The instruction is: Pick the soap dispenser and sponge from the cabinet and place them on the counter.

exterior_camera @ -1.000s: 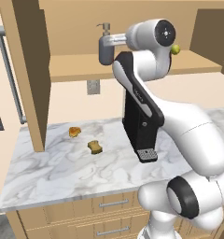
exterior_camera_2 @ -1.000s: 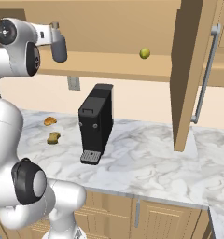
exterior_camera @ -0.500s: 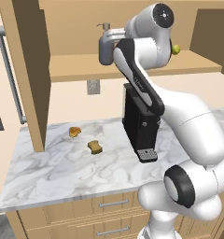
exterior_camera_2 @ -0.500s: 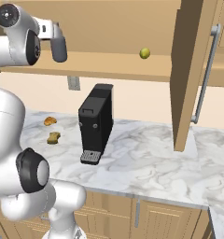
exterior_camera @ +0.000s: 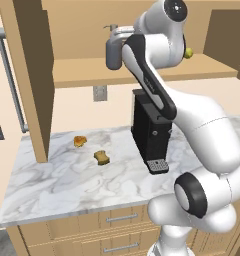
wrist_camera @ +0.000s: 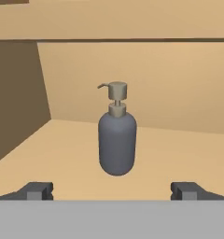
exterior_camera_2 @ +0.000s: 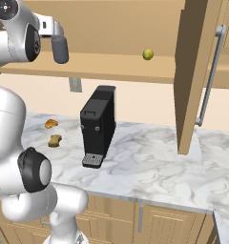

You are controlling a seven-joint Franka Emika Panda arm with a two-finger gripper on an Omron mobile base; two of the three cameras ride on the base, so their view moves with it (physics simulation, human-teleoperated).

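The soap dispenser [wrist_camera: 116,142], a slate-grey rounded bottle with a pump on top, stands upright on the shelf inside the cabinet [exterior_camera: 157,70]. My gripper [wrist_camera: 113,191] is open, level with the bottle and a short way in front of it, its fingertips [wrist_camera: 37,190] spread wider than the bottle and touching nothing. From the sides the soap dispenser [exterior_camera: 113,50] [exterior_camera_2: 60,47] shows right beside my hand [exterior_camera_2: 47,26]. The mustard sponge [exterior_camera: 102,157] [exterior_camera_2: 55,140] lies on the marble counter [exterior_camera: 57,185] [exterior_camera_2: 154,167], left of the coffee machine.
A black coffee machine [exterior_camera: 151,135] [exterior_camera_2: 98,126] stands on the counter under the shelf. An orange-brown lump [exterior_camera: 80,141] lies near the sponge. A green ball [exterior_camera: 189,52] [exterior_camera_2: 147,55] sits further along the shelf. Open cabinet doors [exterior_camera: 29,75] [exterior_camera_2: 195,71] hang at both sides.
My arm's upper links have swung round and risen beside the shelf while the hand stayed in front of the soap dispenser. The jaws stayed open and nothing else moved.
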